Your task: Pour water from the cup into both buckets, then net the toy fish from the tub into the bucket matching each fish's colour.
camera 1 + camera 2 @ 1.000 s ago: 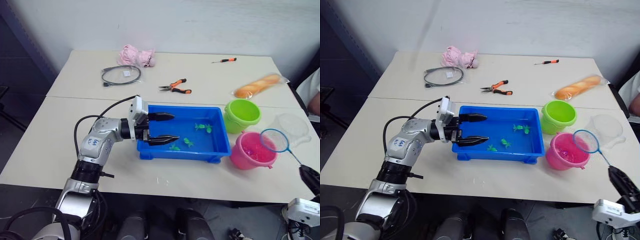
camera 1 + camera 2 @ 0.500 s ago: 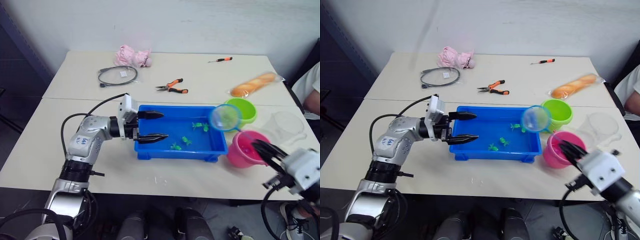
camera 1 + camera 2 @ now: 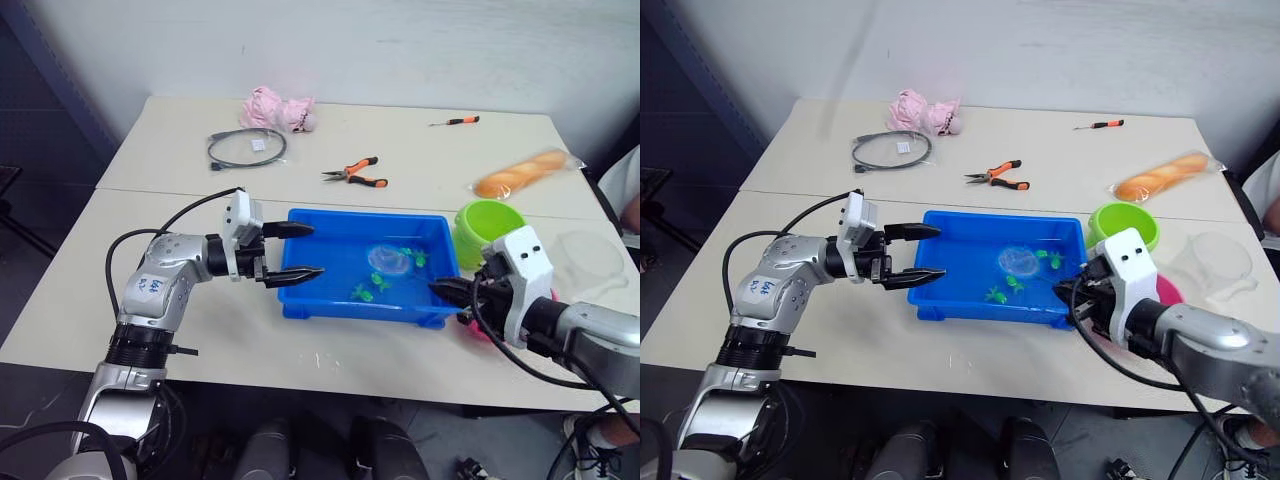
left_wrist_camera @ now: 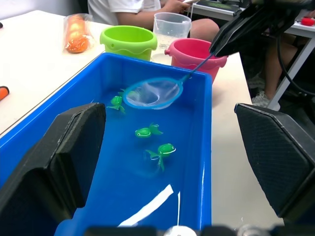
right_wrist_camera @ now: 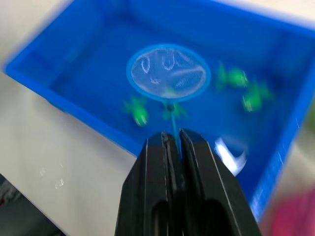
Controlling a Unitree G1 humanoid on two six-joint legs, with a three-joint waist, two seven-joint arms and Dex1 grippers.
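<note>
Net (image 4: 152,94) over tub (image 4: 205,162); labels unreadable

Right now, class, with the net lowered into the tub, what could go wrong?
The net sits among several green fish, so one scoop may miss or take two. The open left tool hovers above the tub wall; a nudge could slop water. The pink bucket is closest, so green fish could land there.

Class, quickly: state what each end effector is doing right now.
Left end effector: open, holding nothing.
Right end effector: shut on the net handle.
</note>
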